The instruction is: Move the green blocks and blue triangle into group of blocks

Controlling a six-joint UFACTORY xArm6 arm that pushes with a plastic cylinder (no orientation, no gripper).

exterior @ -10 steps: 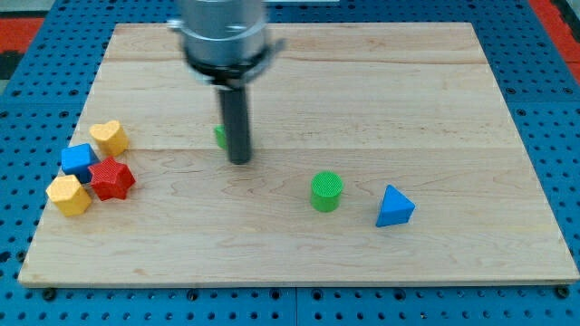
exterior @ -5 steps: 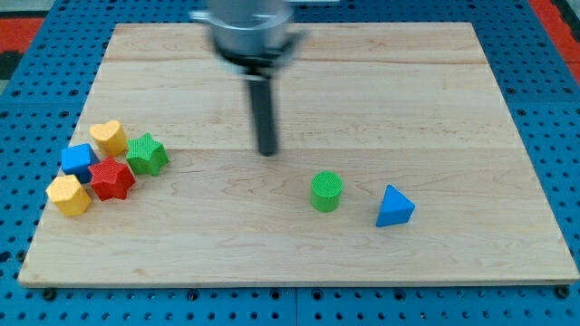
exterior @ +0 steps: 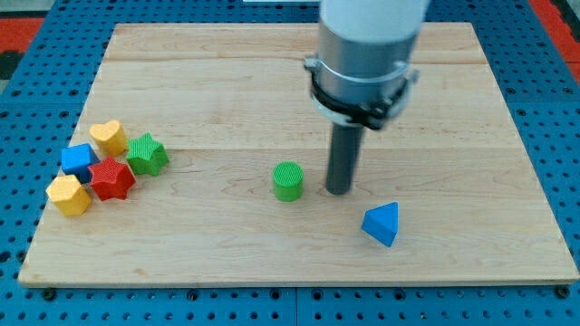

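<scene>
Camera view: my tip (exterior: 339, 191) stands just right of the green cylinder (exterior: 288, 180); the blue triangle (exterior: 381, 223) lies right and below it. No fingers exist here. The green star (exterior: 147, 154) touches the cluster's red star (exterior: 111, 177). Push the cylinder steadily leftward along the surface (exterior: 453, 100), centred.
</scene>
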